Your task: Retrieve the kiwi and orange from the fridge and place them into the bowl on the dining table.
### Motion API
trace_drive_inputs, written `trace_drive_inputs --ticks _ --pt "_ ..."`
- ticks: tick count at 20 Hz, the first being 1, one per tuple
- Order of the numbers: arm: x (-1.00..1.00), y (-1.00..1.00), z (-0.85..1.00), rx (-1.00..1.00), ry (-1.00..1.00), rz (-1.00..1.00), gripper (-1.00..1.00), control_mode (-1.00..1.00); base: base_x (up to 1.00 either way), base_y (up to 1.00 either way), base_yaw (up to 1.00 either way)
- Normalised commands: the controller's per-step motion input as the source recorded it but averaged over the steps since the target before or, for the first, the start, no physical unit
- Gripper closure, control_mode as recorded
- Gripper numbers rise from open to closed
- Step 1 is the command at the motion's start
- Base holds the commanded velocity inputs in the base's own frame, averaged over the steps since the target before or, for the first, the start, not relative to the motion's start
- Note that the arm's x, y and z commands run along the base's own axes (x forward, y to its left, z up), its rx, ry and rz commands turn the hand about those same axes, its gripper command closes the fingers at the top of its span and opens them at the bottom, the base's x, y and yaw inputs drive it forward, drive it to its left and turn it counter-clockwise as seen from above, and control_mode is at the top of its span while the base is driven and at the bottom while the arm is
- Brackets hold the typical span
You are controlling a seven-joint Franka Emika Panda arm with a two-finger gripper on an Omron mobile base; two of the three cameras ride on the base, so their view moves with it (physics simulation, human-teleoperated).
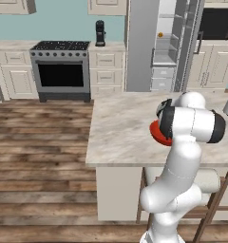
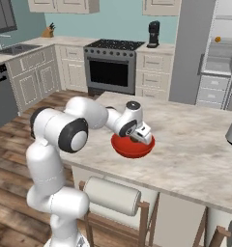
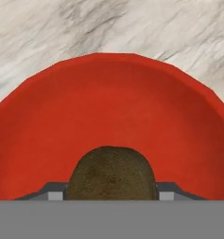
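Kiwi is pinched in the tool, poised over the red bowl's interior. The bowl sits near the dining table's front edge. Beyond the dining table, the orange rests on a shelf inside the open fridge.

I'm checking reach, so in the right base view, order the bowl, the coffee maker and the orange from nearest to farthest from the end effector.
1. Bowl: directly under the end effector, on the dining table.
2. Coffee maker: on the back counter, beside the stove.
3. Orange: on a shelf in the open fridge, far right.
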Motion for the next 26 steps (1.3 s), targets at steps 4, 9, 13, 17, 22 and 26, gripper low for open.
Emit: trace_drive_inputs --ticks 4,9,13,17,22,26 --pt "0.22 -0.01 -0.28 0.00 0.00 -0.06 1.00 -1.00 0.00 0.00 0.00" --pt "0.21 0.00 -0.29 0.00 0.01 -0.07 1.00 -1.00 0.00 0.00 0.00" --pt "0.20 0.00 -0.28 0.00 0.01 -0.07 1.00 -1.00 0.00 0.00 0.00" --pt "0.19 0.00 -0.15 0.00 0.01 -0.08 -1.00 -1.00 0.00 0.00 0.00" --pt "0.02 -0.01 0.04 0.00 0.01 -0.10 -1.00 -1.00 0.00 0.00 0.00" --pt "-0.20 0.00 0.38 0.00 0.02 -0.07 -1.00 -1.00 0.00 0.00 0.00"
